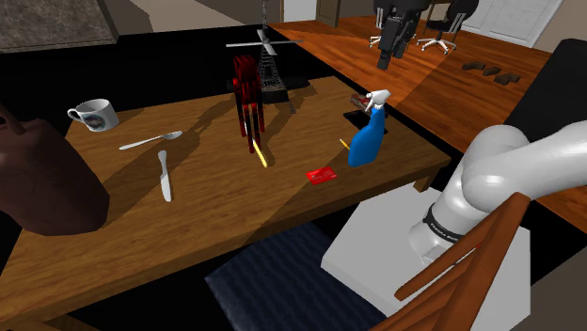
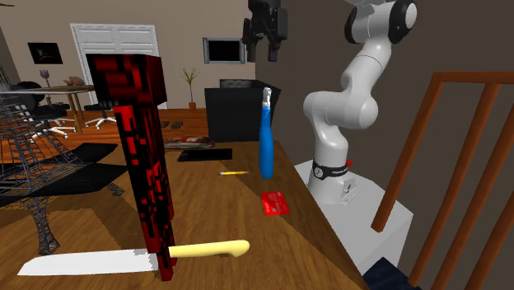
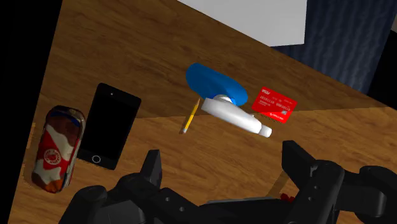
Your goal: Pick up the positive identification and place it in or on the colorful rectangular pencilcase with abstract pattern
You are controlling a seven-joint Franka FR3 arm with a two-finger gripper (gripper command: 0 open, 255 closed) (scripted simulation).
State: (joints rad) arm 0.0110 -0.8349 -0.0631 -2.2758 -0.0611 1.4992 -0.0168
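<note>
Gripper (image 3: 224,167) hangs high over the table, fingers apart and empty, so I'd say we're at the reach step: the red ID card (image 3: 275,104) lies flat near the blue spray bottle (image 3: 216,86), not touching it, and next comes dropping down to pinch that thin card.
</note>
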